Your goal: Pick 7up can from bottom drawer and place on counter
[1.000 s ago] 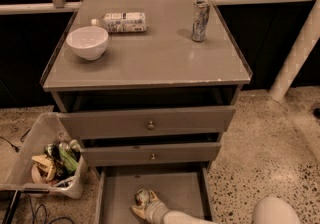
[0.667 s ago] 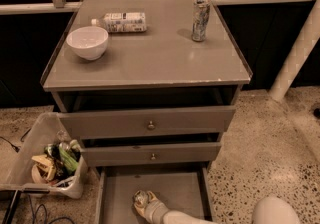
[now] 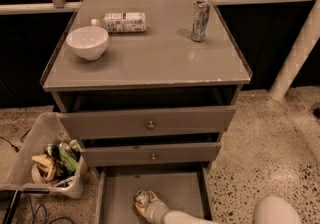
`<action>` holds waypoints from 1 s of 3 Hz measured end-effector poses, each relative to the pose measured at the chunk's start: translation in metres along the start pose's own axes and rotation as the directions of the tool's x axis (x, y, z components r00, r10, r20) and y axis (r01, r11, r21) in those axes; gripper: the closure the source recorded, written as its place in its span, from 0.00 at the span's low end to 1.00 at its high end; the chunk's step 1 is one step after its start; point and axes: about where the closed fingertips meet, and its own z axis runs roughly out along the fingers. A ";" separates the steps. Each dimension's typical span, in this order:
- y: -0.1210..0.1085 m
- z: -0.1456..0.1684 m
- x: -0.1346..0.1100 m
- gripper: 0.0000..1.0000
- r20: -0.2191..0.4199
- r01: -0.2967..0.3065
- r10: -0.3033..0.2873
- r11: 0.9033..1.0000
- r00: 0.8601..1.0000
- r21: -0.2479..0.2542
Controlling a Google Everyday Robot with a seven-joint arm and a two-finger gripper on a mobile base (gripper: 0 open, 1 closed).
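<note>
The pale gripper (image 3: 148, 207) is reaching into the shallow grey bottom drawer (image 3: 182, 193), right at the small silver-ended 7up can (image 3: 142, 198); it has just closed around the can. The next move is probably lifting the can onto the flat grey table (image 3: 150, 63).

Of the 7up can (image 3: 142, 197) I only see a silvery top; gripper (image 3: 148, 207) in the bottom drawer (image 3: 176, 192) covers the rest. Drawer front cut off below.

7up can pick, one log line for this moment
stage: pick | gripper: in bottom drawer, at 7up can | counter: 7up can not yet placed
</note>
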 end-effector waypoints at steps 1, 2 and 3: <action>-0.032 -0.008 -0.008 1.00 0.032 -0.001 0.001 1.000 1.000 0.002; -0.093 -0.022 -0.025 1.00 0.056 0.014 -0.013 1.000 0.998 -0.014; -0.132 -0.032 -0.043 1.00 0.038 0.038 -0.035 0.996 0.999 -0.084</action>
